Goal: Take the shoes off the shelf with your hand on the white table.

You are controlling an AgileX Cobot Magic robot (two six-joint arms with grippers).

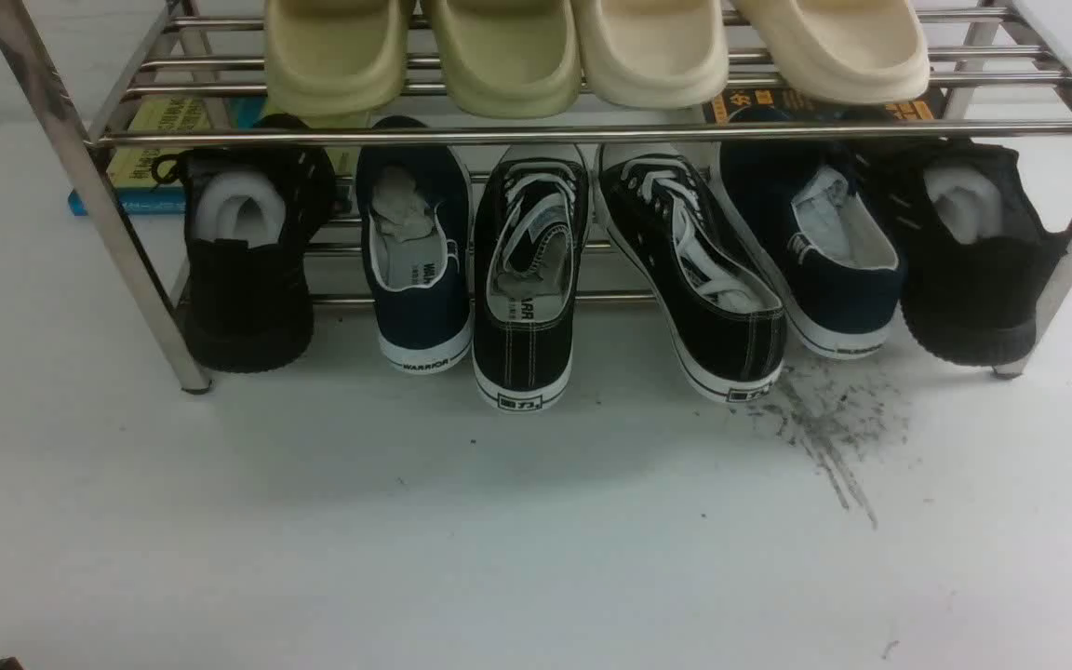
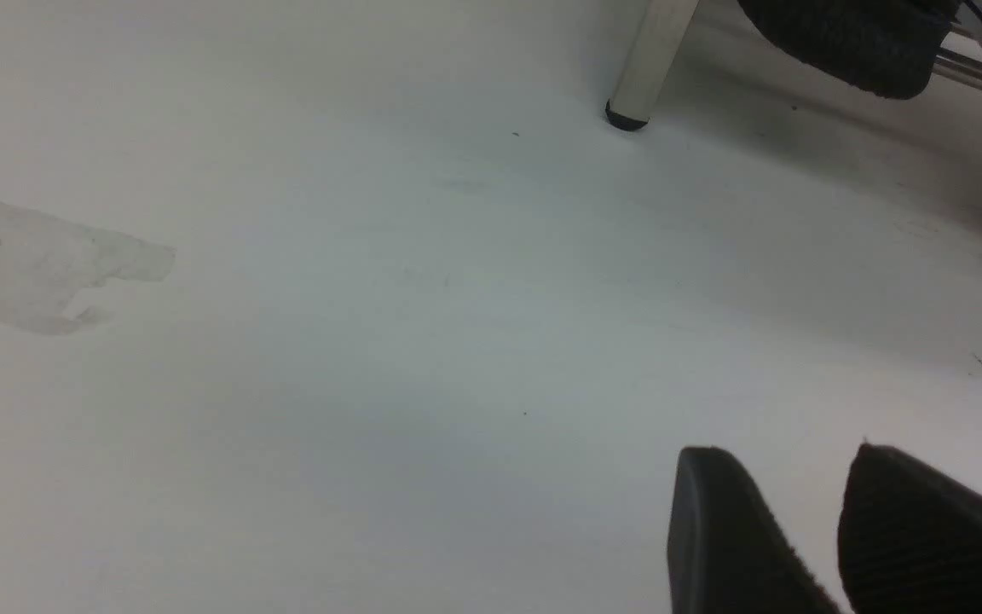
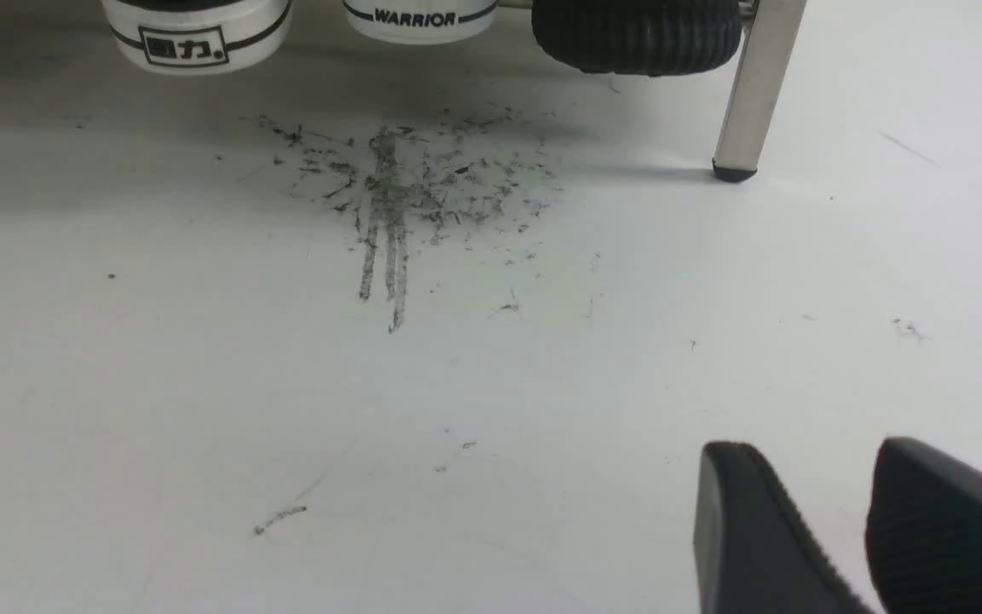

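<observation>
Both grippers wait low over the white table [image 1: 499, 540], short of the shelf.

Nearest, the left gripper [image 2: 785, 465] and the right gripper [image 3: 806, 460] each show their fingers parted with nothing between them, probably so they can close on a heel. Neither appears in the front view. Past the right gripper lie the dark scuff streaks [image 3: 389, 196], just in front of the right sneaker [image 1: 690, 279]. The left sneaker [image 1: 525, 288] sits beside it. This black canvas pair fills the middle of the shelf [image 1: 592, 133], on its lower tier, with heels toward the robot and easy to grab. Navy slip-ons [image 1: 420, 279] and black knit shoes [image 1: 247, 270] flank them. Cream slippers [image 1: 652, 56] line the top tier.
</observation>
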